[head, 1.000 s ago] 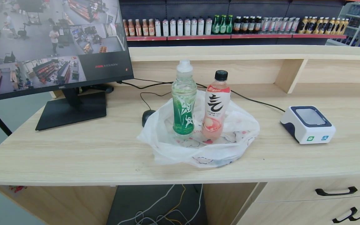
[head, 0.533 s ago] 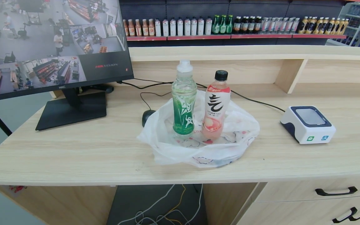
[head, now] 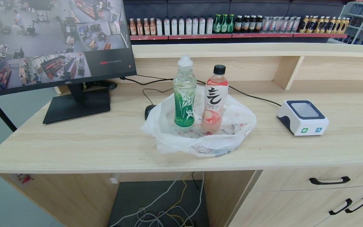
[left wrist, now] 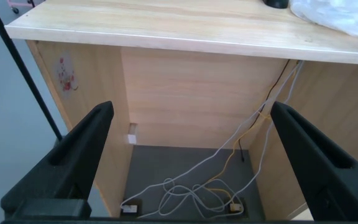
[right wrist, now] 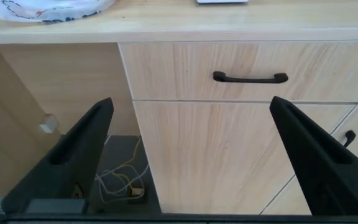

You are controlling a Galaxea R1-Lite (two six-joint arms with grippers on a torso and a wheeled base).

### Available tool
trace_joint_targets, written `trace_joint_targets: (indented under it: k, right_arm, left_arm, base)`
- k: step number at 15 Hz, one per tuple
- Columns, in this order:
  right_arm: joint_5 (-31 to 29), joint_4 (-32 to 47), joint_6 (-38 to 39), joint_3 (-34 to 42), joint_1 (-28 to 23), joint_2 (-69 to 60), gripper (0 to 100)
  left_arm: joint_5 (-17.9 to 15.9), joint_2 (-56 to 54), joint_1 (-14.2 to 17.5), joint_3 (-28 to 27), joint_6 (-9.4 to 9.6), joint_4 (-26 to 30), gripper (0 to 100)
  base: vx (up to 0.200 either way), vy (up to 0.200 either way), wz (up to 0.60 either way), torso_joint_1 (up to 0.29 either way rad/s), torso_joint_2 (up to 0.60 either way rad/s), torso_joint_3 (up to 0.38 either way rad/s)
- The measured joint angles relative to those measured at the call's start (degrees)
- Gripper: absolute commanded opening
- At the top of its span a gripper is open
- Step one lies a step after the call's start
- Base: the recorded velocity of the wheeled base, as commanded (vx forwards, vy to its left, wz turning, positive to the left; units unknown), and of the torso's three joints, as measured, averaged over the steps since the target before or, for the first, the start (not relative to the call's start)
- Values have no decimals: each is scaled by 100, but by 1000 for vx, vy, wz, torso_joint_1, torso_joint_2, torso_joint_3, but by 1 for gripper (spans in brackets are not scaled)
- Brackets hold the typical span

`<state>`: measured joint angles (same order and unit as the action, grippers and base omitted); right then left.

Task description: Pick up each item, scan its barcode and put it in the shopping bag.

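The green-patterned bottle is white-capped, the pink bottle black-capped, the white shopping bag red-printed.

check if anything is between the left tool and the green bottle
Yes. The left tool sits above the counter edge, in front of it. The shopping bag rim wraps the bottle's base.

Head overlooks the counter; wrist cameras face its front.
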<state>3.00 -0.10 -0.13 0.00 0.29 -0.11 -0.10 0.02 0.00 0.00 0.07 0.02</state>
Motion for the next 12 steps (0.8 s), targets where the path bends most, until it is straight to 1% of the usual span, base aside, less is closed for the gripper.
trace_joint_targets:
  k: [11,12]
  right_arm:
    - [-2,2,-2,-2,0,0,100]
    - [-2,2,0,-2,0,0,100]
  left_arm:
    - [0,0,0,0,-5,-2,100]
    - [2,0,0,0,-2,-2,100]
  base:
    - [0,0,0,0,0,0]
    - [0,-200,0,2,7,12]
